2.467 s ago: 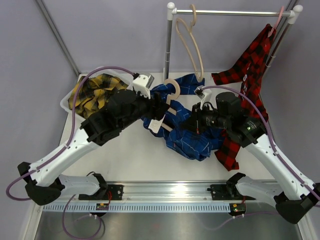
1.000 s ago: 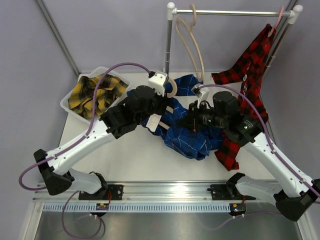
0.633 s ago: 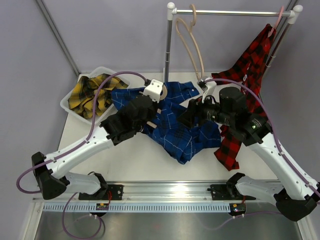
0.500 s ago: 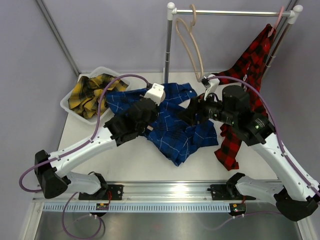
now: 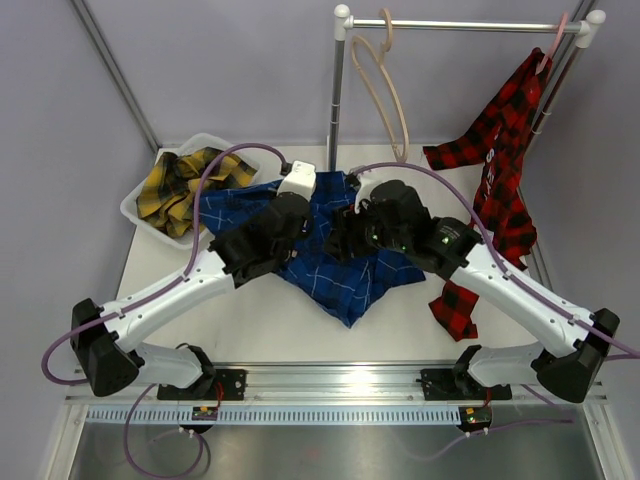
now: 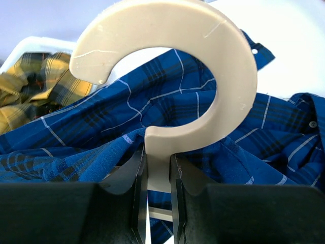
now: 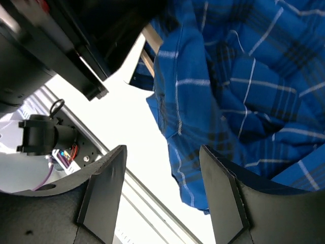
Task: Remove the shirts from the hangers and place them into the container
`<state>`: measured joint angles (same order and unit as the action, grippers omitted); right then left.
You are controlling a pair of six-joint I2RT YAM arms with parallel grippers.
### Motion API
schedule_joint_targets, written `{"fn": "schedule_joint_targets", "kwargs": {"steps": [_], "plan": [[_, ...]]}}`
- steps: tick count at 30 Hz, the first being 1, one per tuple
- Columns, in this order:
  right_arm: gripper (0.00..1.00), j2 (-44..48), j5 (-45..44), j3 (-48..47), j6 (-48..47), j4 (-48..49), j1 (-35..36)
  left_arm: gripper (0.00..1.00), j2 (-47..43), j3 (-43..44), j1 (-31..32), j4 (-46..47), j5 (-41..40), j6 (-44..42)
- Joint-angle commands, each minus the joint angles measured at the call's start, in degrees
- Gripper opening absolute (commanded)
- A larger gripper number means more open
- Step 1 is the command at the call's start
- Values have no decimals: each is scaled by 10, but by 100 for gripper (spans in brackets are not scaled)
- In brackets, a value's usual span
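The blue shirt (image 5: 345, 278) hangs over the table between both arms, its left sleeve reaching toward the container (image 5: 135, 208). That container holds the yellow-and-black shirt (image 5: 185, 185). My left gripper (image 6: 158, 175) is shut on the neck of a beige hanger (image 6: 172, 76), which is still inside the blue shirt (image 6: 203, 117). In the top view the left gripper (image 5: 300, 222) sits over the shirt's collar end. My right gripper (image 7: 162, 195) is open just above the blue shirt (image 7: 238, 91), right beside the left arm, with nothing between its fingers. The red-and-black shirt (image 5: 505, 150) hangs at the rack's right end.
A white-and-steel rack (image 5: 340, 90) stands at the back with an empty beige hanger (image 5: 385, 85) on its bar. A pinkish hanger (image 5: 556, 40) carries the red shirt. The table (image 5: 250, 325) ends at a rail near the arm bases. The left arm's black body (image 7: 66, 46) crowds the right wrist view.
The left gripper carried the hanger and blue shirt leftward toward the container. The right gripper opened, let go of the shirt and swung left, close to the left gripper.
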<state>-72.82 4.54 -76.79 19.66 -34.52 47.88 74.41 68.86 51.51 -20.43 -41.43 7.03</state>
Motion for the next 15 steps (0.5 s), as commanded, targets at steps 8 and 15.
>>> {"fn": "schedule_joint_targets", "kwargs": {"steps": [8, 15], "plan": [[68, 7, -81, 84, 114, 139, 34, 0, -14, 25, -54, -1, -23, 55], [64, -29, -32, 109, 143, 217, 37, 0, -18, 25, -58, -5, -12, 63]]}}
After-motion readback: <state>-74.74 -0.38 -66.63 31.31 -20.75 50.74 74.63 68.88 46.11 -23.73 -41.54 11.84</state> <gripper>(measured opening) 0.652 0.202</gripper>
